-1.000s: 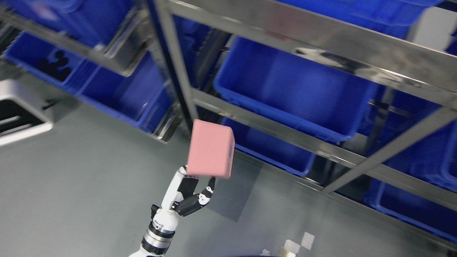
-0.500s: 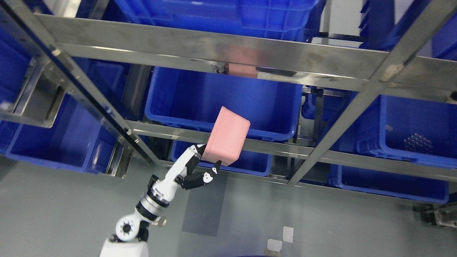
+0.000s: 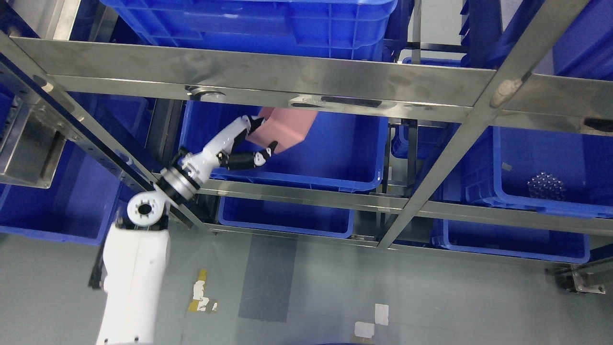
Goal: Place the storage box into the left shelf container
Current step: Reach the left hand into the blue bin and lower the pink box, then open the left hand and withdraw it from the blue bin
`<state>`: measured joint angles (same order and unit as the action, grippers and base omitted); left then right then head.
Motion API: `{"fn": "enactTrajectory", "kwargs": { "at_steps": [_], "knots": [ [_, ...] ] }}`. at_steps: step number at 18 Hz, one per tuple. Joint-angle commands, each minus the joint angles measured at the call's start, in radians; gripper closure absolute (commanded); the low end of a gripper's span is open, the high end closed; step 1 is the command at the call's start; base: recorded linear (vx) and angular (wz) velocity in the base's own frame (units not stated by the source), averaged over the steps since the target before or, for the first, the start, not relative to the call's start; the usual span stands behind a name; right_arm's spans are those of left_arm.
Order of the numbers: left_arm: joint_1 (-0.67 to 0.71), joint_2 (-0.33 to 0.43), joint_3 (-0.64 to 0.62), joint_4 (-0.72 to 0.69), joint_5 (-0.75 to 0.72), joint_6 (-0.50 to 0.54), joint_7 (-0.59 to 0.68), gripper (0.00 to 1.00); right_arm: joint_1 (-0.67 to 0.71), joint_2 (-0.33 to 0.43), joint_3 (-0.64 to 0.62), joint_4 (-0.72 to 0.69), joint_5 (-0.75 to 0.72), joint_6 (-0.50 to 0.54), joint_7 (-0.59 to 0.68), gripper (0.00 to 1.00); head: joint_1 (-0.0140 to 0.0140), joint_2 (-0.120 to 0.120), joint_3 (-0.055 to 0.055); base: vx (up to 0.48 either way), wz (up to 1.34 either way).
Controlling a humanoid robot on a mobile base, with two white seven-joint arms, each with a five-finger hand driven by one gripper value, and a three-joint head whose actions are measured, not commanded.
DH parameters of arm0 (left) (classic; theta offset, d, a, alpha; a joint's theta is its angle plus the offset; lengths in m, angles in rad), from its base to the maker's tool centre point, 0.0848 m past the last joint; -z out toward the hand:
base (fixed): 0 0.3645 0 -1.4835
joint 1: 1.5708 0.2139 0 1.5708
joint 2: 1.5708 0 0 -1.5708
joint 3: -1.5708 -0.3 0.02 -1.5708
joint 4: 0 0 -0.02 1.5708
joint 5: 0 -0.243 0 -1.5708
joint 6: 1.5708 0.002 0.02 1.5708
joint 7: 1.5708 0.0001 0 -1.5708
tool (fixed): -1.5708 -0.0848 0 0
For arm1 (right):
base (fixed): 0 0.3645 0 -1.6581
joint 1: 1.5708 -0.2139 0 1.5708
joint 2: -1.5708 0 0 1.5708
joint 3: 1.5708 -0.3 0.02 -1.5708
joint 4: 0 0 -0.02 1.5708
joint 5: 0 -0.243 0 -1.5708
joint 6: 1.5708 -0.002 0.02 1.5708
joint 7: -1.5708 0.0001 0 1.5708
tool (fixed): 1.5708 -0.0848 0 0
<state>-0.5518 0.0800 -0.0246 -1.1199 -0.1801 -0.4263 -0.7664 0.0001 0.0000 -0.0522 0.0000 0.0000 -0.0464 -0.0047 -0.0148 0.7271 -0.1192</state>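
The storage box [image 3: 286,127] was plain pink, set against a solid blue container [image 3: 335,158]. The left hand [image 3: 239,146] holding it was white with black fingers [image 3: 244,159]. Around the container, the shelf frame [image 3: 268,79] was bare silver.

Left hand [image 3: 242,143] reaches up over the front rim of the middle-shelf container [image 3: 335,158], storage box [image 3: 287,128] in its grip above the inside, top edge tucked behind the shelf rail [image 3: 268,76]. Another bin [image 3: 550,167] sits right, one [image 3: 287,218] below.
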Motion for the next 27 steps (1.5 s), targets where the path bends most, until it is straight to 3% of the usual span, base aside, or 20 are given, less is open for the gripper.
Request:
{"fn": "enactTrajectory", "kwargs": {
  "at_steps": [1,4,8,10,12,13,16,18,21,24,27],
  "knots": [
    [-0.227,-0.002,-0.007,0.336,-0.312,0.008,-0.001,0.96,-0.005,-0.017,0.000,-0.017,-0.021,-0.004,0.003,0.00,0.0000,0.000,0.000,-0.005,0.02],
    [-0.234,-0.037,-0.081,0.397,-0.413,-0.003,0.010,0.95,-0.005,-0.017,0.000,-0.017,-0.021,-0.004,0.002,0.00,0.0000,0.000,0.000,-0.005,0.01],
    [-0.269,-0.063,-0.086,0.416,-0.449,-0.003,0.027,0.93,-0.005,-0.017,0.000,-0.017,-0.021,-0.004,0.002,0.00,0.0000,0.000,0.000,0.000,0.00],
    [-0.273,-0.063,-0.086,0.414,-0.449,-0.003,0.061,0.86,-0.005,-0.017,0.000,-0.017,-0.021,-0.003,0.002,0.00,0.0000,0.000,0.000,0.000,0.00],
    [-0.272,-0.063,-0.084,0.414,-0.449,-0.003,0.081,0.67,-0.005,-0.017,0.000,-0.017,-0.021,-0.004,0.002,0.00,0.0000,0.000,0.000,0.000,0.00],
    [-0.272,-0.063,-0.075,0.414,-0.447,-0.002,0.090,0.51,-0.005,-0.017,0.000,-0.017,-0.021,-0.003,0.002,0.00,0.0000,0.000,0.000,0.000,0.00],
    [-0.272,-0.063,-0.014,0.399,-0.435,-0.002,0.091,0.23,-0.003,-0.017,0.000,-0.017,-0.021,-0.003,0.002,0.00,0.0000,0.000,0.000,0.000,0.00],
    [-0.266,-0.063,0.110,0.317,-0.411,0.012,0.096,0.12,-0.003,-0.017,0.000,-0.017,-0.021,-0.003,0.002,0.00,0.0000,0.000,0.000,0.000,0.00],
    [-0.238,-0.063,0.137,0.249,-0.134,0.073,0.195,0.02,-0.003,-0.017,0.000,-0.017,-0.021,-0.003,0.003,0.00,0.0000,0.000,0.000,0.000,0.00],
    [-0.124,-0.063,0.123,0.059,0.032,0.159,0.434,0.01,-0.005,-0.017,0.000,-0.017,-0.021,-0.003,0.002,0.00,0.0000,0.000,0.000,0.000,0.00],
    [0.048,-0.063,0.082,-0.211,0.129,0.261,0.551,0.00,-0.005,-0.017,0.000,-0.017,-0.021,-0.003,0.002,0.00,0.0000,0.000,0.000,0.000,0.00]
  ]
}}
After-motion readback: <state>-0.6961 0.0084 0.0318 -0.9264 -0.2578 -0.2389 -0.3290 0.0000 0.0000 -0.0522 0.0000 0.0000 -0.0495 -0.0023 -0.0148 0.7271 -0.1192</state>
